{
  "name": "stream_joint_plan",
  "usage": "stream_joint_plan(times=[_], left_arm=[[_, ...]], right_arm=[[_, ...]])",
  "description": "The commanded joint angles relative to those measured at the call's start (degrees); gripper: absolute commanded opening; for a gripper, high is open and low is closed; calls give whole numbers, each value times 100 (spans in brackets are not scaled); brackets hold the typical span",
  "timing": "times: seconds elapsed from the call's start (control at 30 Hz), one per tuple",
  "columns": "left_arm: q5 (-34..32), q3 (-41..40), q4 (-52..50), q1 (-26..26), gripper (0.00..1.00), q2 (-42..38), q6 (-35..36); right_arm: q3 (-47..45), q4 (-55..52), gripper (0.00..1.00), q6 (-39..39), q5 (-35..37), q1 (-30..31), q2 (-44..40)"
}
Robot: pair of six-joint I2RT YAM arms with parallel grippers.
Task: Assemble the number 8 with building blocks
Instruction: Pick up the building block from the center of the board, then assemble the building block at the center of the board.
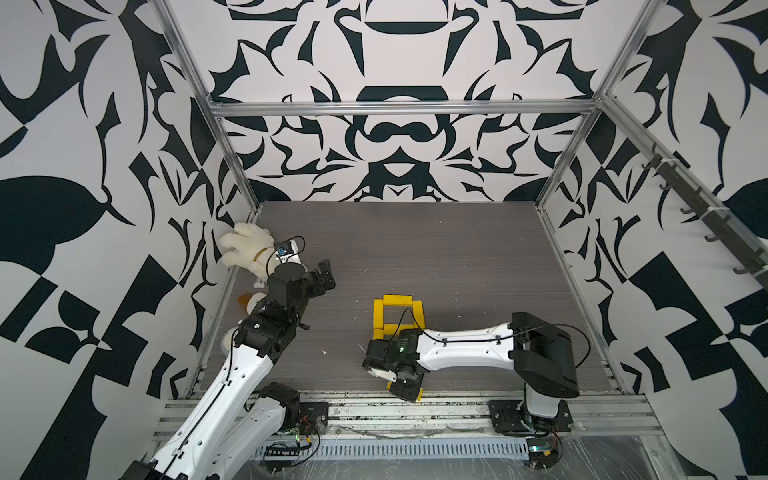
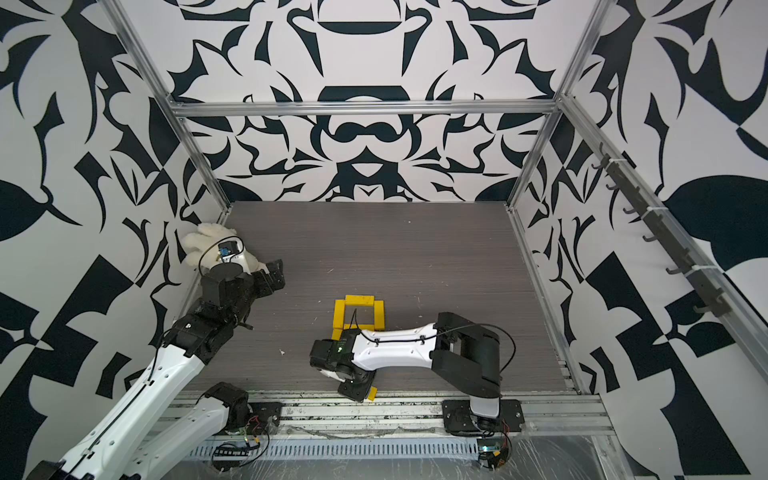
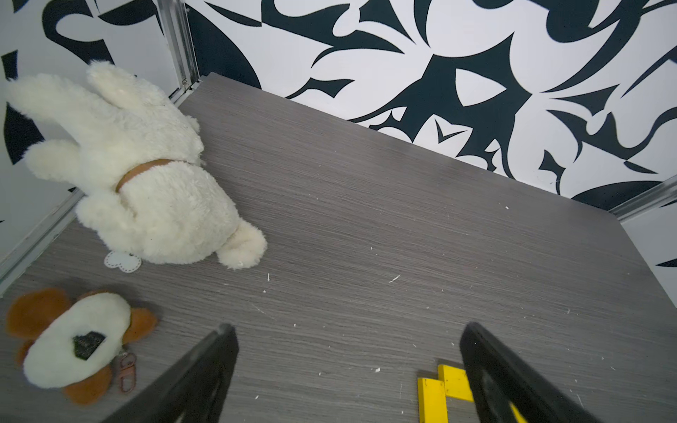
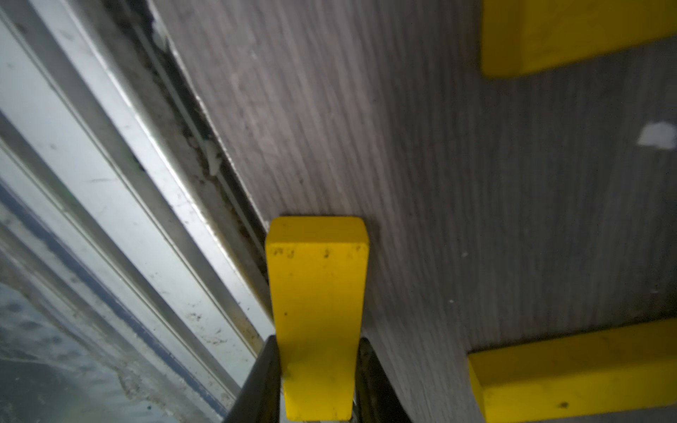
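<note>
At the near edge of the table (image 1: 457, 257), the right gripper (image 4: 317, 340) points down. Its two black fingers press against the long sides of a yellow bar (image 4: 317, 293). The bar's long axis runs straight out from between them. Its free end lies just beside the table edge and the metal rail (image 4: 121, 205), slanted to both.

Another bar (image 4: 571, 36) and a third bar (image 4: 571, 377) lie flat nearby. They are roughly parallel to each other, crosswise to the held one and apart from it. The right arm hides them in both top views.

Mid-table, four bars form a square loop (image 1: 379, 313). Its far bar runs left to right and its side bars run near to far. The near bar is partly covered by the arm's cable.

To the left, the left gripper (image 3: 350, 326) hovers with its jaws spread wide, holding nothing. A corner of the loop shows beside one finger.

Past it, a white plush rabbit (image 3: 146, 175) lies against the left wall. A small brown-and-white plush (image 3: 73, 340) lies nearer along that side.

Beyond the loop, grey wood-grain tabletop stretches open to the patterned back wall (image 1: 399, 145).
</note>
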Motion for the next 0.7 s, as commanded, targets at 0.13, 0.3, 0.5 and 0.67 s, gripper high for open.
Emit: stream_joint_plan(times=[0.13,0.3,0.5,0.67], left_arm=[[-85,83,19,23,100,144,89],[-109,125,27,24,99,256,97],[-146,168,1,23,100,352,126],[-188,186,19,32,99,422,141]], right_arm=[[395,-234,0,-926,351,-177,-284],[431,-157,0,-1417,651,-188,-161],[404,1,0,-1923,714,-239,-43],[468,12,0,-2090,644,-422,92]])
